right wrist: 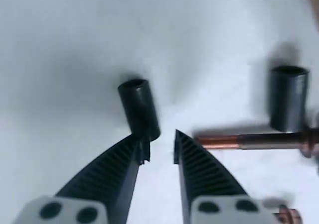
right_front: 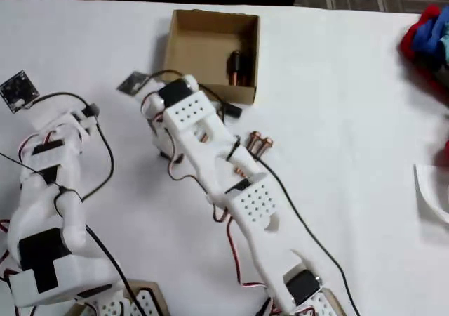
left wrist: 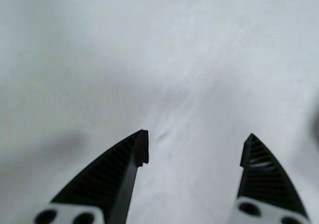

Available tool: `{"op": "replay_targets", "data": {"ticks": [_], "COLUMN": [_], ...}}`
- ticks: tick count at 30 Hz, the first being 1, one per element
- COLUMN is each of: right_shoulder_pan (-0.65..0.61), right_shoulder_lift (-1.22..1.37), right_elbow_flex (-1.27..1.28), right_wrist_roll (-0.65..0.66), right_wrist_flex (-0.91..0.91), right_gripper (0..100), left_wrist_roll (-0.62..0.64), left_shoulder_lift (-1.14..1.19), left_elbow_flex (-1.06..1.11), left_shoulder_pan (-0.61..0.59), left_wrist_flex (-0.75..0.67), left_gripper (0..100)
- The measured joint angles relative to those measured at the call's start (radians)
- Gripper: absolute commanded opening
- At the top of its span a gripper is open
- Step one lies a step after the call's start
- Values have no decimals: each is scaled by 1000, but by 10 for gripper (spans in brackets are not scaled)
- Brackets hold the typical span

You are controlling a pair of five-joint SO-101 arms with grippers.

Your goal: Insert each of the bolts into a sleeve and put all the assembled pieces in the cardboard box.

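My right gripper [right wrist: 160,147] hovers low over the white table, open by a narrow gap with nothing between its fingers. A black sleeve [right wrist: 139,107] lies just past one fingertip. A second black sleeve [right wrist: 288,97] lies farther off, with a copper bolt [right wrist: 249,140] beside its end. Another bolt head [right wrist: 286,215] shows at the picture's edge. In the high view the right arm [right_front: 210,140] stretches toward the cardboard box [right_front: 184,49], with copper bolts [right_front: 256,144] beside it. One assembled piece [right_front: 238,67] lies in the box. My left gripper [left wrist: 195,148] is wide open over bare table.
The left arm [right_front: 49,189] is folded at the table's left side, its cables trailing across the cloth. A small camera board [right_front: 17,90] lies at the far left. Coloured cloth [right_front: 426,38] and a white object [right_front: 431,189] sit at the right edge.
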Motion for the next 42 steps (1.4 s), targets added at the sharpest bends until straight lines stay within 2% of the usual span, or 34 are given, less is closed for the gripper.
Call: {"op": "replay_targets", "data": {"ticks": [10,18,31,35,42], "right_shoulder_pan": [-32,-43,-46,-44,-34], "right_shoulder_lift": [-2,6,92,94,98], "right_elbow_flex": [18,28,15,15,-6], "right_wrist_roll": [52,55,54,54,52], "right_wrist_flex": [-12,-114,-117,-120,-97], "right_gripper": [132,132,128,9,22], "left_wrist_roll": [0,0,0,0,0], "left_shoulder_lift": [0,0,0,0,0], "left_elbow_flex": [0,0,0,0,0], "left_shoulder_pan": [2,2,2,2,2], "left_wrist_flex": [0,0,0,0,0], "left_gripper": [308,308,308,308,308]}}
